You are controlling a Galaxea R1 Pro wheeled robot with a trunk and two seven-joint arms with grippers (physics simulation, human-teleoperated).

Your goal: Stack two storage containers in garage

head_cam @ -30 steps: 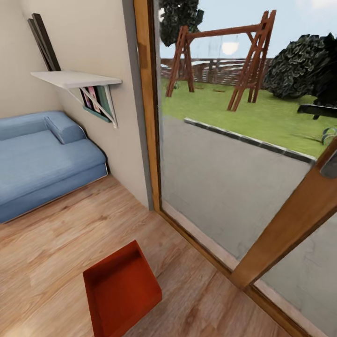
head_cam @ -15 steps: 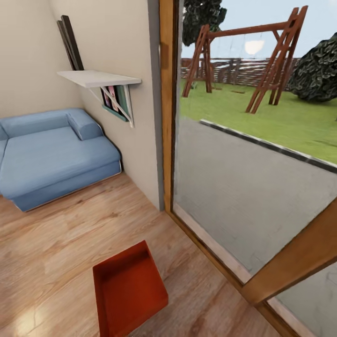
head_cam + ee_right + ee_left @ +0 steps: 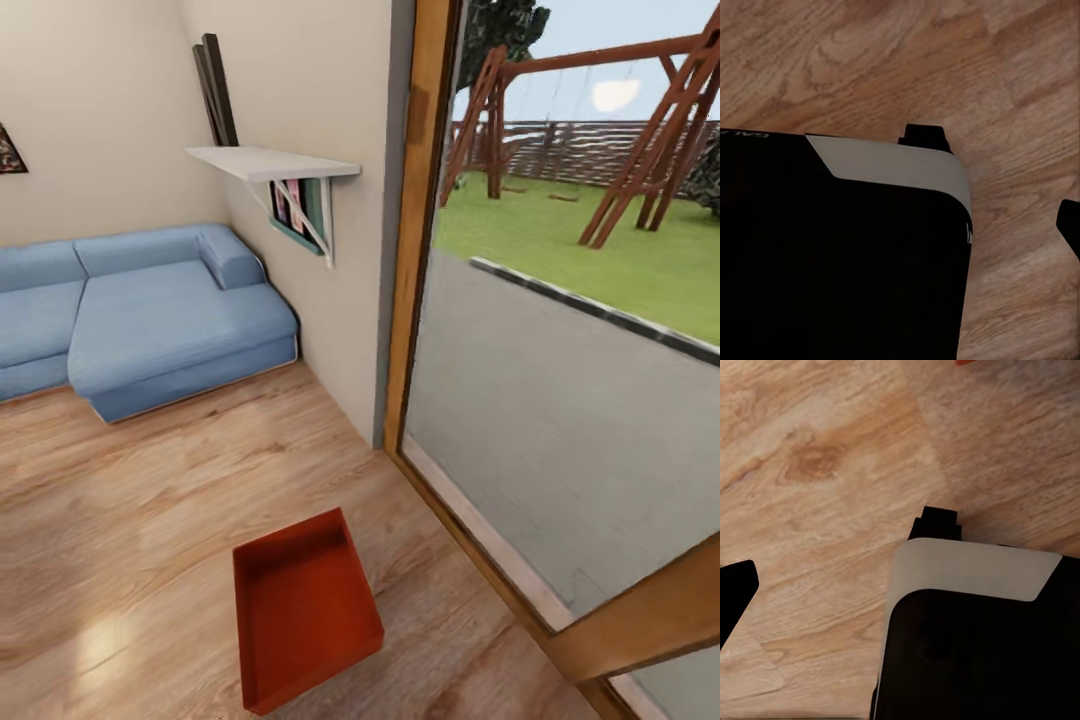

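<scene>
One orange-red storage container (image 3: 305, 607) sits flat on the light wood floor (image 3: 130, 520), near the wood-framed glass door (image 3: 560, 380), well apart from the blue sofa (image 3: 150, 310). Open top, nothing inside. A sliver of orange shows at the left wrist view's edge. Both wrist views look at planks past the robot's dark body (image 3: 975, 637); finger state on either gripper: can't tell.

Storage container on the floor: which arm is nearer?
Left, probably. The left wrist view catches a sliver of the container at its edge, on the wood floor. The right wrist view looks down on that floor beside the robot's base.
</scene>
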